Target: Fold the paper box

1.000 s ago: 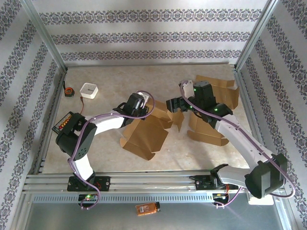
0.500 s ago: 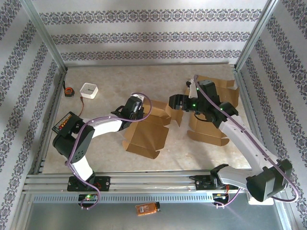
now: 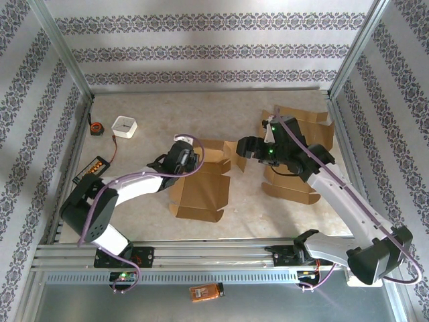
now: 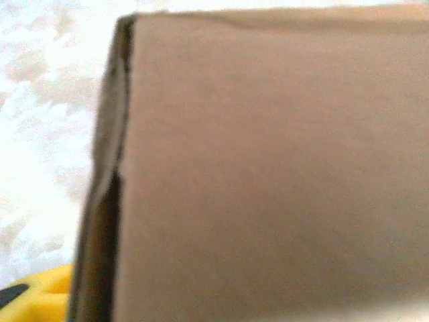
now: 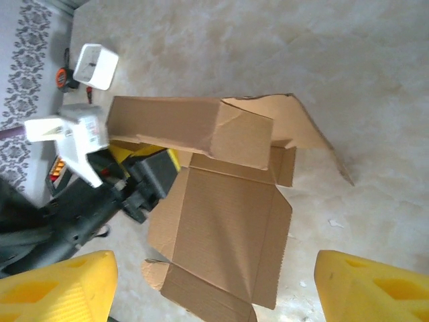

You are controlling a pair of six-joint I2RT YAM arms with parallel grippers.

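Observation:
The brown paper box (image 3: 201, 189) lies open on the table, its base flat and its far wall folded up (image 5: 194, 131). My left gripper (image 3: 182, 158) sits at that wall's left end, also seen as a black and yellow head (image 5: 144, 171) in the right wrist view. The left wrist view has cardboard (image 4: 268, 168) close across it, with one yellow fingertip (image 4: 33, 305) far out at the lower left, so the jaws stand apart. Just right of the box's far corner hovers my right gripper (image 3: 242, 147), open, with yellow fingertips (image 5: 57, 288) wide apart above the box and nothing between them.
Flat cardboard blanks lie at the right (image 3: 295, 186) and back right (image 3: 305, 124). A white square clock (image 3: 125, 127) and a small tape measure (image 3: 96, 127) sit at the back left. A black and orange device (image 3: 94, 168) lies by the left wall.
The box has come down from a tilted, lifted pose to lie flat. My left gripper moved leftward and let its jaws open. My right gripper moved slightly to the front.

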